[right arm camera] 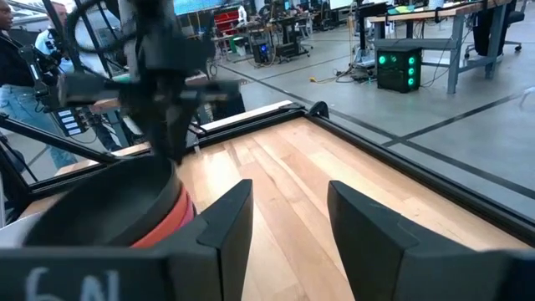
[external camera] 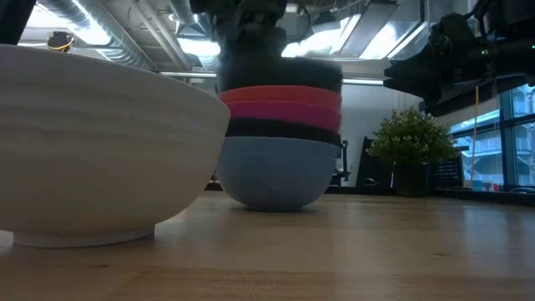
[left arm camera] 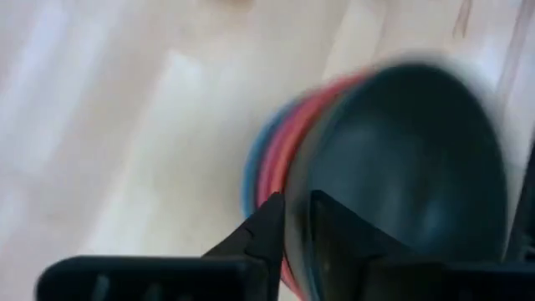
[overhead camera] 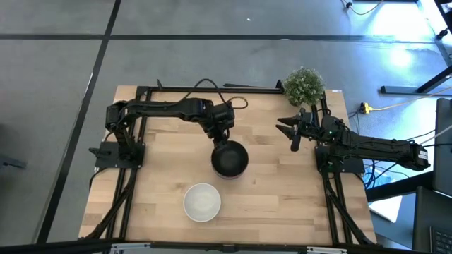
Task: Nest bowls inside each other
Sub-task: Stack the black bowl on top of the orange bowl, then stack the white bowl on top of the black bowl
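A stack of nested bowls (external camera: 280,142) stands mid-table on its blue bottom bowl (external camera: 276,171), with a black, a magenta and a red bowl (external camera: 284,96) above it. A second black bowl (overhead camera: 230,159) is on top. My left gripper (overhead camera: 224,138) is shut on that top bowl at its far rim. The white bowl (overhead camera: 202,202) stands alone on its foot nearer the table's near edge, and looms large in the low view (external camera: 92,142). My right gripper (overhead camera: 291,130) hovers open near the right edge, apart from every bowl; its wrist view shows the gap (right arm camera: 288,221). My left gripper (left arm camera: 297,221) pinches the top black bowl's rim (left arm camera: 298,180) on its far side, one finger (left arm camera: 338,226) inside the bowl and the other (left arm camera: 266,226) outside. It comes from above, pointing down. The bowl sits in or just over the red bowl; whether it is lifted I cannot tell.
A small green potted plant (overhead camera: 304,85) stands at the far right corner, just behind the right gripper. Black frame rails (overhead camera: 134,204) run along the table's left, right and far sides. Bare wood (overhead camera: 282,197) lies between the stack, the white bowl and the right arm.
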Controlling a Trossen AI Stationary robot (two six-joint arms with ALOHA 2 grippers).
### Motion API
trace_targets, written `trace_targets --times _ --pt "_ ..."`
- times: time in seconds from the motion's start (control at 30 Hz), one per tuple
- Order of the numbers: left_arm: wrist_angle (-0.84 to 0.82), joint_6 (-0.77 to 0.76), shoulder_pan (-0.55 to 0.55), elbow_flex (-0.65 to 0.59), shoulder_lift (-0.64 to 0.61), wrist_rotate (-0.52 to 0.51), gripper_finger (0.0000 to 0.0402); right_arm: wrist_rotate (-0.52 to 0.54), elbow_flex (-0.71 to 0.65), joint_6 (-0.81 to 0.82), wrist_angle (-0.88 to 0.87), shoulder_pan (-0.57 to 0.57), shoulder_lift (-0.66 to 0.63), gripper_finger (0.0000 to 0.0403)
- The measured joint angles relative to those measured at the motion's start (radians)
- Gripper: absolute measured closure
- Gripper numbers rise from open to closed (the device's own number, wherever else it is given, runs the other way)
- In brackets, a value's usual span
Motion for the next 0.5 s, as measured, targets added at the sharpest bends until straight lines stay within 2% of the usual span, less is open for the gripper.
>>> trace_targets --times 0.17,0.5 --pt "-0.014 0.045 0.002 0.087 -0.002 -0.056 0.0328 0.000 0.000 0.000 -0.002 0.000 0.000 0.0244" --pt "-0.046 0.176 0.001 0.140 -0.018 -0.205 0.0325 0.000 0.000 0.001 -0.013 0.000 0.000 0.0244"
